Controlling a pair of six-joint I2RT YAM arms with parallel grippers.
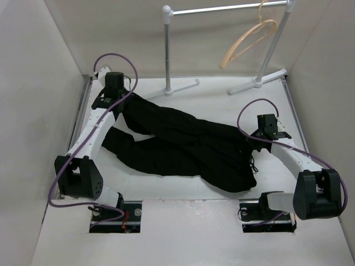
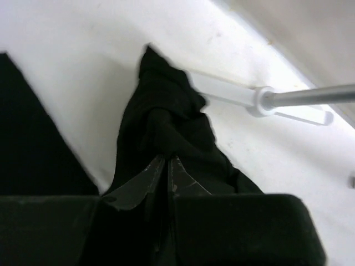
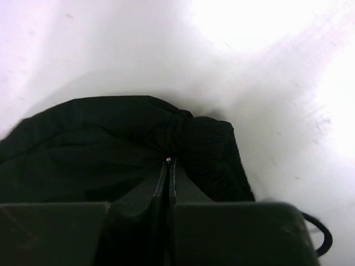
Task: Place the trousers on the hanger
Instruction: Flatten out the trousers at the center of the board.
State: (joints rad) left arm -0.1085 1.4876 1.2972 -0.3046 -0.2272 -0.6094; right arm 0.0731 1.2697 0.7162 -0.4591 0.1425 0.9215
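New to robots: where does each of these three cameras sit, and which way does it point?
Top external: fixed above and behind the arms, looking down over the table at trousers, rail and hanger; both arms show.
Left wrist: on the left arm, looking along the left gripper, shut on one end of the trousers; the rail's white foot beyond.
Right wrist: on the right arm, looking along the right gripper, shut on a trousers fold.
Shared: top and left wrist both show the rail.
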